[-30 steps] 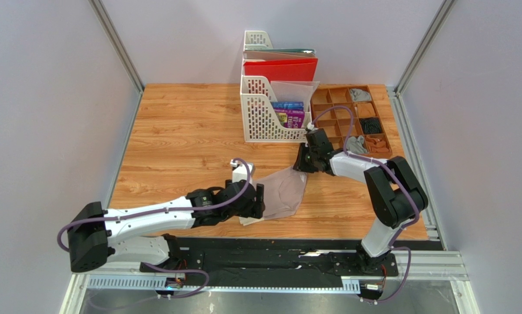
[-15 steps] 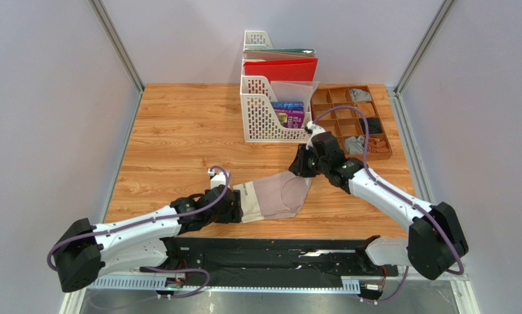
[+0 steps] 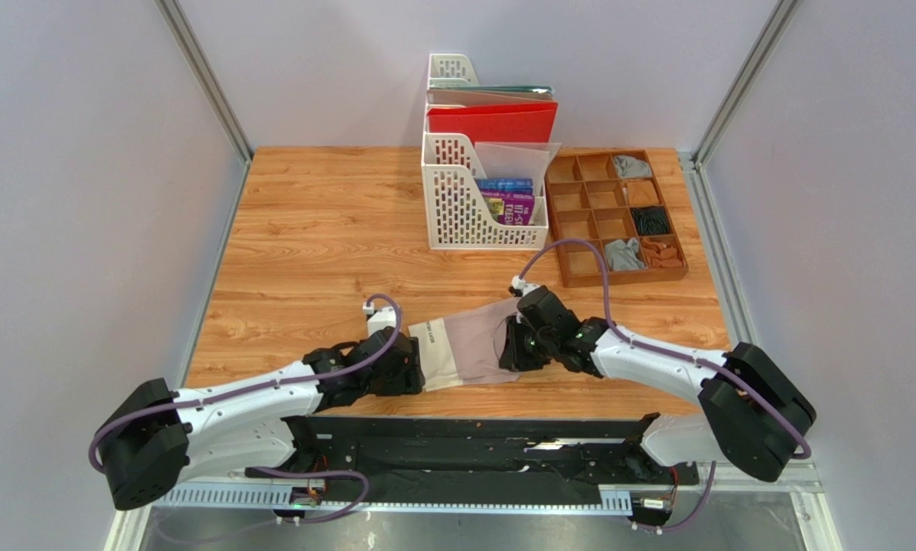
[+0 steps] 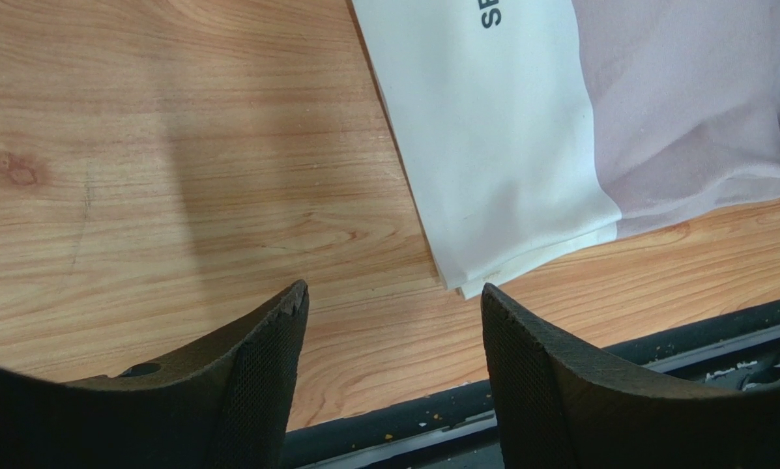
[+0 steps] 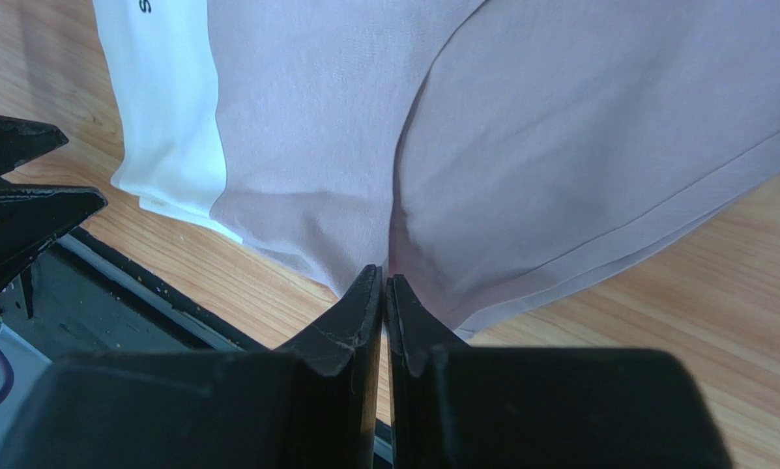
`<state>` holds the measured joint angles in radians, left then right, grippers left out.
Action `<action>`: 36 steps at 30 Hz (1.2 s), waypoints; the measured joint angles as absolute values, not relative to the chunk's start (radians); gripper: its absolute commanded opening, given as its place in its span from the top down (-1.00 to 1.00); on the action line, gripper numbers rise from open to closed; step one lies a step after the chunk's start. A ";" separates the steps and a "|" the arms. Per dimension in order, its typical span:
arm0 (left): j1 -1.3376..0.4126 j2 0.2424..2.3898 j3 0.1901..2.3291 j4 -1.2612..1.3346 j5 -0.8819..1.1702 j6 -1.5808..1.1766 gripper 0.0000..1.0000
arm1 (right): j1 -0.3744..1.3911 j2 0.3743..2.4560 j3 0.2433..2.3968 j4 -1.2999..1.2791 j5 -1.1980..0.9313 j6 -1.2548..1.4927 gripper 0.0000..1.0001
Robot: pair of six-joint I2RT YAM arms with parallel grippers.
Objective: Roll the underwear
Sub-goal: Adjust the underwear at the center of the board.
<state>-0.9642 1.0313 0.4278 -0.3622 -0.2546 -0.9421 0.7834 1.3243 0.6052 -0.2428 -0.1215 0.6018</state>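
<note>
The pale pinkish-beige underwear [image 3: 470, 344] lies flat near the table's front edge, its cream band [image 4: 501, 147] toward the left. Its right part is still spread out to the right. My right gripper [image 3: 508, 348] sits low at the garment's right side. Its jaws are pressed together on a pinch of the cloth's near edge [image 5: 384, 276], and a crease runs up from the tips. My left gripper [image 3: 411, 365] rests just left of the band, open. Between its fingertips [image 4: 394, 293] there is only bare wood, and the band's near corner lies just beyond the right fingertip.
A white file rack [image 3: 474, 207] with a red folder [image 3: 491, 121] stands at the back centre. A wooden divided tray [image 3: 569, 266] at the back right holds small rolled cloths. The black rail [image 3: 485, 431] runs along the front edge, just below the garment.
My right gripper has come toward the front and left across the garment, and its jaws have closed. The left arm has barely moved since half a second ago.
</note>
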 measured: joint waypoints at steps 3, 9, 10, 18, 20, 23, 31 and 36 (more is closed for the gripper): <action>-0.964 1.021 0.414 -0.362 -0.251 -0.956 -0.40 | 0.795 1.307 0.589 -0.236 -0.111 0.614 0.80; -0.964 1.016 0.404 -0.347 -0.255 -0.972 -0.39 | 0.798 1.286 0.587 -0.236 -0.101 0.621 0.80; -0.964 1.016 0.403 -0.345 -0.255 -0.975 -0.39 | 0.798 1.286 0.587 -0.238 -0.097 0.621 0.80; -0.964 1.015 0.401 -0.335 -0.255 -0.995 -0.39 | 0.808 1.280 0.557 -0.254 -0.049 0.621 0.81; -0.964 1.011 0.397 -0.329 -0.251 -1.007 -0.39 | 0.809 1.267 0.542 -0.271 -0.034 0.620 0.81; -0.964 1.007 0.387 -0.307 -0.245 -1.026 -0.38 | 0.809 1.258 0.529 -0.287 -0.010 0.620 0.81; -0.962 1.069 0.382 -0.188 -0.224 -1.061 -0.31 | 0.811 1.227 0.522 -0.335 0.027 0.620 0.71; -0.962 1.078 0.379 -0.162 -0.212 -1.073 -0.28 | 0.811 1.102 0.544 -0.392 0.055 0.625 0.68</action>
<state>-0.9615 1.0779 0.3790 -0.1619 -0.2119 -1.0729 0.8112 1.1015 0.5438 -0.3920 0.0547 0.6247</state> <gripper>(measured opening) 0.646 0.151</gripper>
